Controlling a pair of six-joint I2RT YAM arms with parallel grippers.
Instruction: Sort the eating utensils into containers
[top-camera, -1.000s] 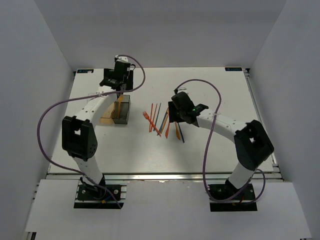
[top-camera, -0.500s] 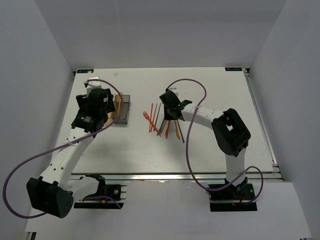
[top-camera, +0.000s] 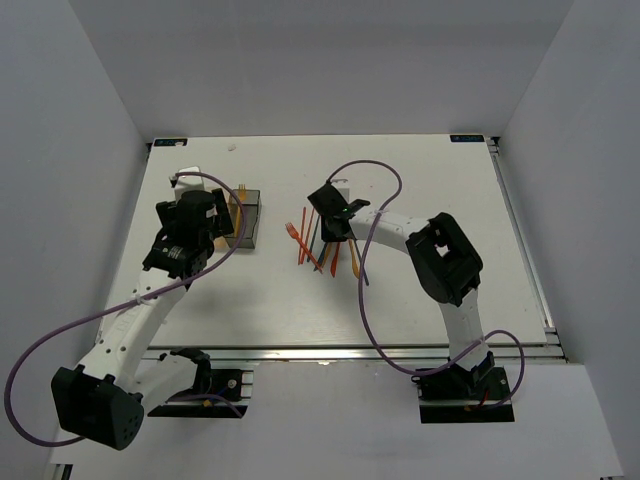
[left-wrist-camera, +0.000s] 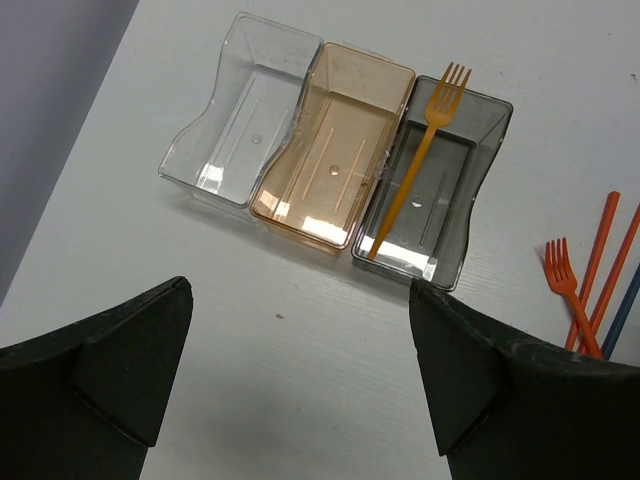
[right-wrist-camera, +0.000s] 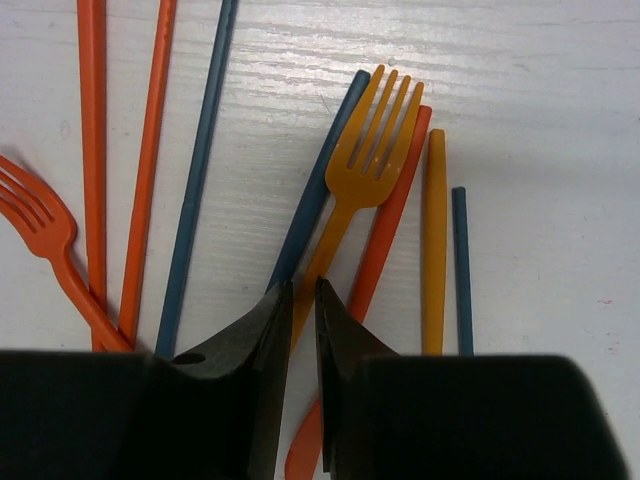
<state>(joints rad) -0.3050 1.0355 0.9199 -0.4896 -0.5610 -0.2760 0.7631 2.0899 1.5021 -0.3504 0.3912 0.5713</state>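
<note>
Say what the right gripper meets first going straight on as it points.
The amber fork, whose handle runs right up to the right gripper tips; depth leaves contact unclear.

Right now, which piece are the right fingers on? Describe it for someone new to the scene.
Find the utensil pile mid-table, right of the bins. On its right half lies an amber fork, its handle running between the right fingers. Nothing beside it has tines, and the pile's other fork is red-orange, at the left edge.
</note>
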